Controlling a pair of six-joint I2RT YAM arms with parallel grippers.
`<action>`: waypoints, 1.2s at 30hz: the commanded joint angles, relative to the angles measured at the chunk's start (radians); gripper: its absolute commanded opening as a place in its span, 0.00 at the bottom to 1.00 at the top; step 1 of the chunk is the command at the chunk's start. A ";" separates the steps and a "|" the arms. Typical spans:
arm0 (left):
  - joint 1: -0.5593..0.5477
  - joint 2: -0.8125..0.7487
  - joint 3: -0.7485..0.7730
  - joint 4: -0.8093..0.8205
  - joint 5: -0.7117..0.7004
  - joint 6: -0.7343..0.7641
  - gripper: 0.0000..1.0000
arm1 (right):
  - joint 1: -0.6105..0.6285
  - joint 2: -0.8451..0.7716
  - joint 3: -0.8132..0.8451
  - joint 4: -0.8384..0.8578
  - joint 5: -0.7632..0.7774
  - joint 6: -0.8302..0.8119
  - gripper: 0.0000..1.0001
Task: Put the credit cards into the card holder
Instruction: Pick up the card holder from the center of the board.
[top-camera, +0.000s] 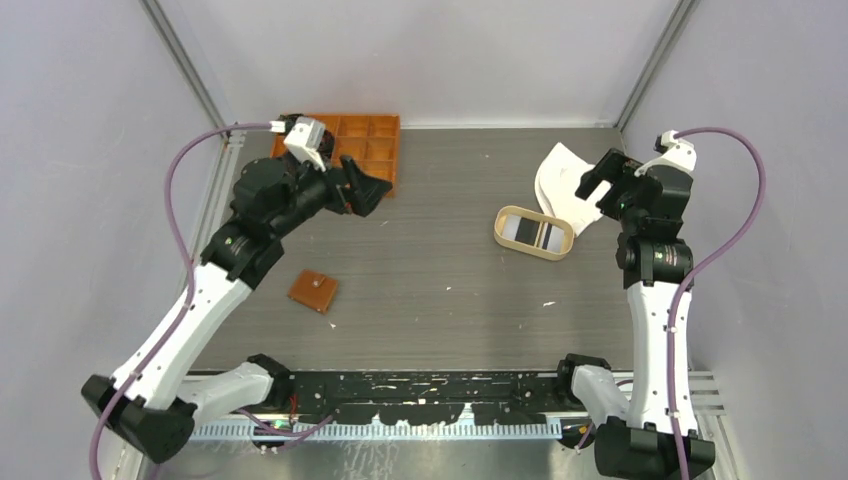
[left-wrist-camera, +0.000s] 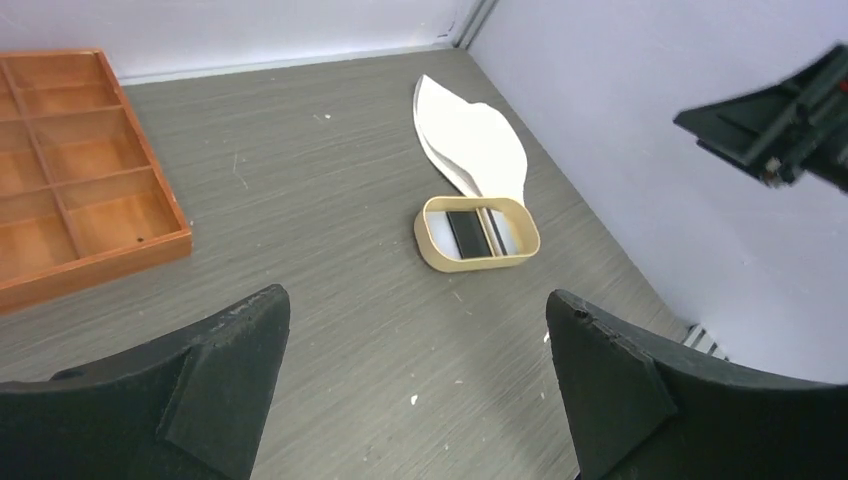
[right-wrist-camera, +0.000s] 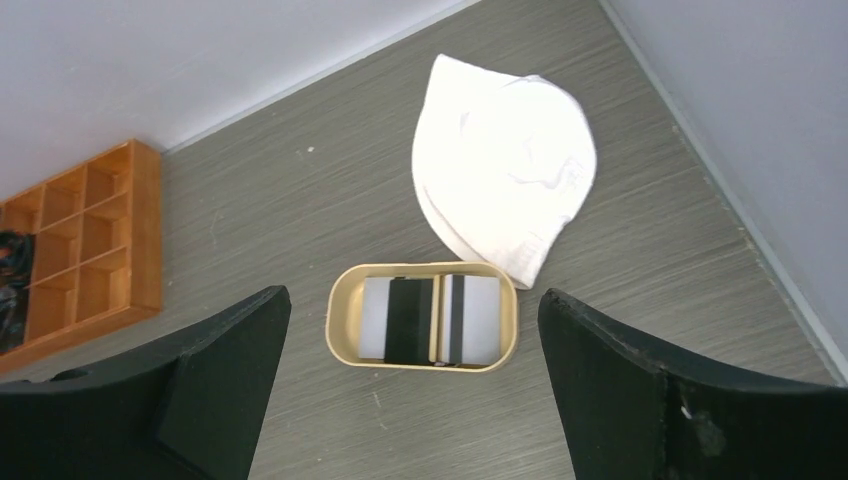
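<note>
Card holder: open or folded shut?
Folded shut: the card holder lies flat as one small brown square, its light stud facing up, no pockets showing.

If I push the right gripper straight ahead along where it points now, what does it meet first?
Most likely the oval tray, centred between the open fingers of the right gripper in its wrist view, and the credit cards lying in it. Nothing shows in between, though depth is unclear.

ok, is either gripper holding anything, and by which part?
Nothing held. The left gripper and right gripper are both open and empty; the credit cards lie in the oval tray, the card holder lies untouched.
</note>
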 joint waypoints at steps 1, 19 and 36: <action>0.005 -0.094 -0.129 -0.062 0.064 0.076 0.99 | -0.001 0.029 0.061 0.061 -0.130 0.017 1.00; 0.006 -0.588 -0.813 -0.045 -0.310 -0.350 0.89 | 0.003 0.219 -0.194 0.311 -1.006 -0.107 0.99; 0.010 -0.099 -0.594 -0.335 -0.729 -0.442 0.62 | 0.162 0.253 -0.175 0.189 -0.893 -0.246 1.00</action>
